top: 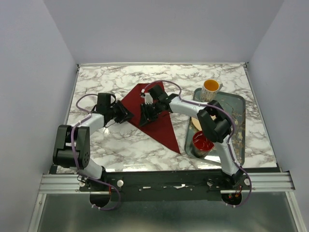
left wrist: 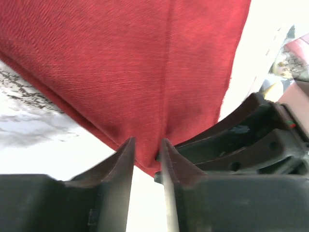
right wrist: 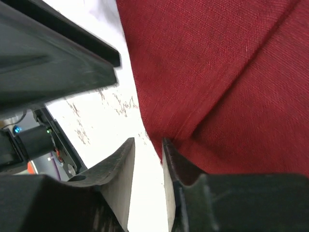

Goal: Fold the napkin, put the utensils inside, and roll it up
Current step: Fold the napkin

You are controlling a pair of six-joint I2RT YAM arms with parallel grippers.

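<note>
The maroon napkin (top: 159, 126) lies as a long triangle on the marble table, pointing toward the near right. My left gripper (top: 129, 116) is at its left corner. In the left wrist view (left wrist: 147, 142) that corner of the napkin (left wrist: 145, 72) lies beyond the open fingers. My right gripper (top: 145, 117) is close beside it on the same edge. In the right wrist view (right wrist: 148, 142) the jaws stand a little apart with bare table between them. The napkin's edge (right wrist: 231, 72) meets only the right finger. No blue utensil shows in any view.
A metal tray (top: 240, 104) stands at the right, holding a mug with an orange inside (top: 211, 88) at its far end and a red bowl (top: 203, 143) at its near end. The right arm's elbow hangs over the tray.
</note>
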